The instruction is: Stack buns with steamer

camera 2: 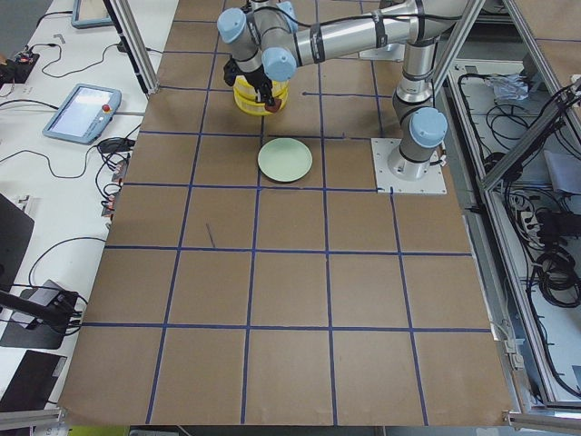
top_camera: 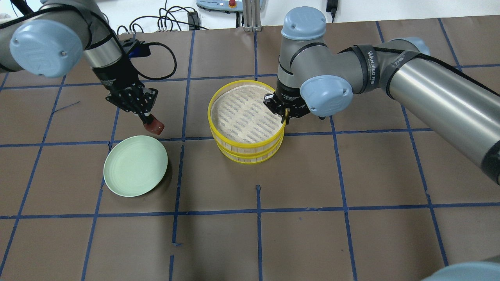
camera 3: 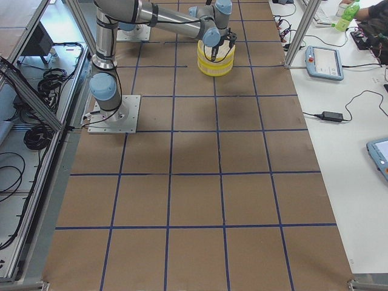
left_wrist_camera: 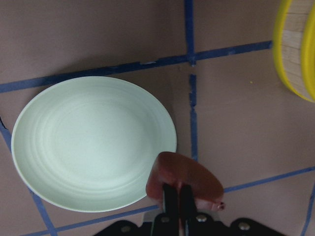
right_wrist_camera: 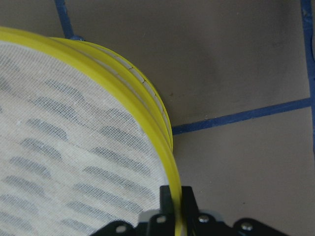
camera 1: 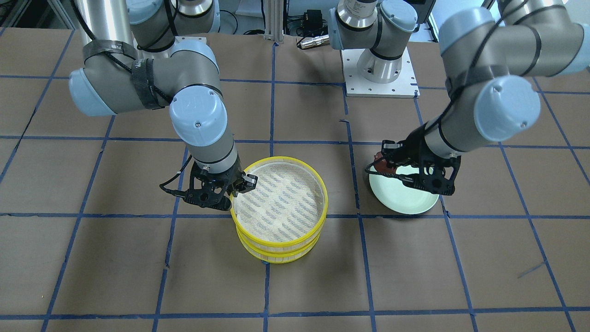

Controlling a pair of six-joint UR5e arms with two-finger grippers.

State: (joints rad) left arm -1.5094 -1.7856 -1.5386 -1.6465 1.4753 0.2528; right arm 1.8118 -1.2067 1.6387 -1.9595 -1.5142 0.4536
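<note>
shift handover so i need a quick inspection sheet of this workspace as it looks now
surface: brown paper with blue tape grid
job's things: two-tier yellow steamer, top tier bare; brown bun held near pale green plate, plate bare; white bun not seen
clutter: nothing seen
grippers: left gripper shut on brown bun; right gripper shut on steamer rim
cables: black cable loops off left wrist
surroundings: pendant tablets on side benches

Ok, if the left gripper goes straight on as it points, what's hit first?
Likely the rim of the green plate, or bare table just beside it; its reddish-brown bun would touch first.
</note>
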